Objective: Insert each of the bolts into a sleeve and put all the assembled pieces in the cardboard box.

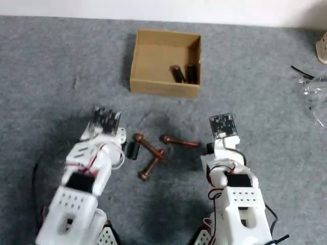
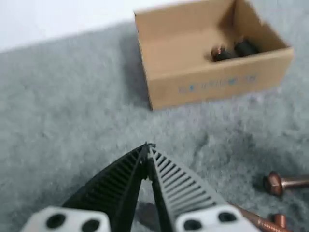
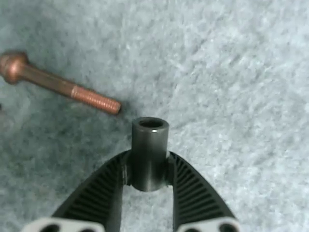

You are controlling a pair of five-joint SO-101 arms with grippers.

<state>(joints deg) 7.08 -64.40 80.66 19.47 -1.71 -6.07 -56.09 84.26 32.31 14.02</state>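
Right gripper (image 3: 148,165) clamps a sleeve (image 3: 149,145), bore end clear of the fingers, apparently to accept the bolt (image 3: 58,83) lying just beside it. Left gripper (image 2: 147,151), closed on nothing, sits left of the other bolts (image 1: 150,145), near a spare sleeve (image 1: 133,149). Two assembled pieces (image 1: 184,73) lie in the far box (image 1: 163,88).

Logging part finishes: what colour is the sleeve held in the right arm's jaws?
Dark grey, almost black; the sleeve shows best in the right wrist view.
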